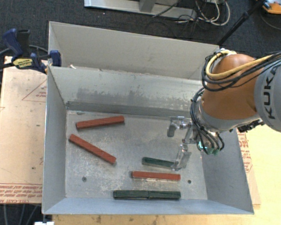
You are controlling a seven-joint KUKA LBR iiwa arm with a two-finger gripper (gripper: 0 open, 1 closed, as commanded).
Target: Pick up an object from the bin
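My gripper (177,146) hangs low over the right half of the bin floor, open, with nothing between its fingers. Its near fingertip (181,161) stands at the right end of a short dark green stick (157,162); whether it touches I cannot tell. The far fingertip (172,129) is over bare floor. Just in front of the green stick lies a red stick (155,176), lengthwise left to right.
Two dark green sticks lie end to end along the bin's front wall. Two red sticks rest in the left half, one near the back (100,122), one slanting below it (92,149). The orange-covered wrist overhangs the right wall.
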